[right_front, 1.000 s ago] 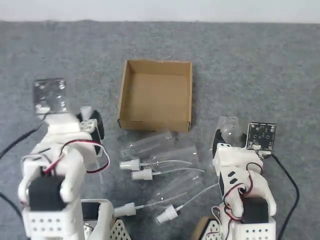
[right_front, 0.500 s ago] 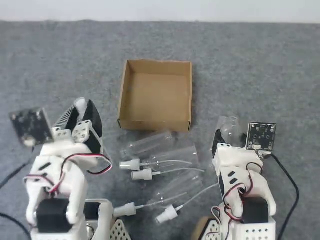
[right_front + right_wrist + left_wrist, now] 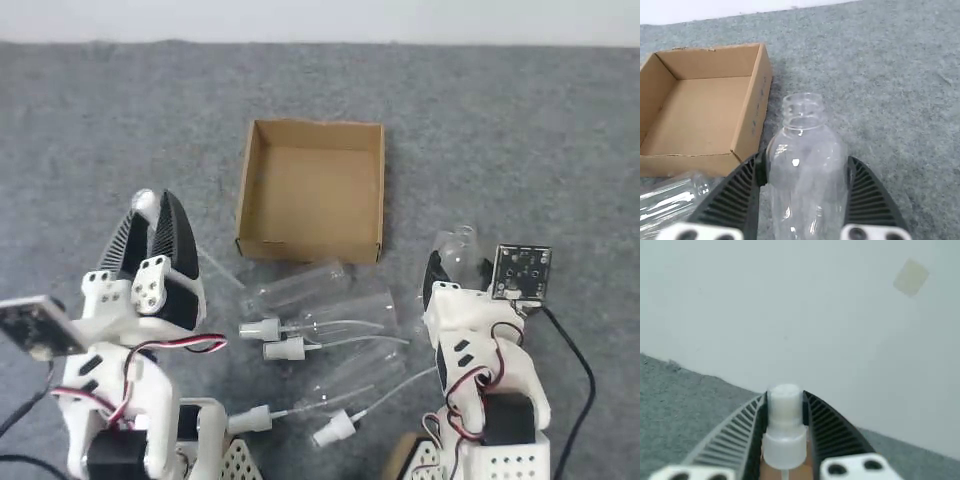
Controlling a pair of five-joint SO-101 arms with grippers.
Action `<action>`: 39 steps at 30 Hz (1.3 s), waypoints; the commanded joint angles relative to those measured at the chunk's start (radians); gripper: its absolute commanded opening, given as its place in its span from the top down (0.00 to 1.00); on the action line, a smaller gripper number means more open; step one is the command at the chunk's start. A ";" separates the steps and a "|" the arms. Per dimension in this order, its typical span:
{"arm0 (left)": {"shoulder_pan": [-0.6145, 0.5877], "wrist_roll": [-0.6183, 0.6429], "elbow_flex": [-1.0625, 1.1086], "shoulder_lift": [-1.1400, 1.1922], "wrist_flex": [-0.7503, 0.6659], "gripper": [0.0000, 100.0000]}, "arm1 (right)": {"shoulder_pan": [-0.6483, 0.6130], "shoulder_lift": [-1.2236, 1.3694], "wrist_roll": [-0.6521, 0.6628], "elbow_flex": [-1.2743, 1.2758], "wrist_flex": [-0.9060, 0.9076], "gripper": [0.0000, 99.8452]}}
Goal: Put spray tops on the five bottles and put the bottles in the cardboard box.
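Right claw [image 3: 802, 200] clamped on clear uncapped bottle [image 3: 805, 155]; open cardboard box [image 3: 705, 107] just beyond claw, on grey surface [image 3: 890, 75].

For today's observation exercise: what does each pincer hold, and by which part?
Left pincer grips a spray top by its white head. Right pincer grips an uncapped bottle by its body.

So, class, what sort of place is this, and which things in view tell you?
Probably a robotics lab or workshop bench: two small robot arms with bare wiring, a grey felt-covered table against a plain white wall, and a cardboard box and clear bottles laid out.
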 commanded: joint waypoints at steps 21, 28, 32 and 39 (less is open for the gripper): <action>0.002 0.276 0.120 -0.086 -0.407 0.99 | -0.145 -0.013 -0.005 0.104 -0.199 0.90; 0.017 0.393 0.145 -0.086 -0.410 0.99 | -0.202 -0.013 -0.005 0.129 -0.226 0.90; 0.115 0.391 0.165 -0.086 -0.407 0.99 | -0.269 -0.013 0.009 0.130 -0.226 0.90; 0.190 0.390 0.180 -0.086 -0.410 0.99 | -0.341 -0.013 0.198 0.163 -0.226 0.90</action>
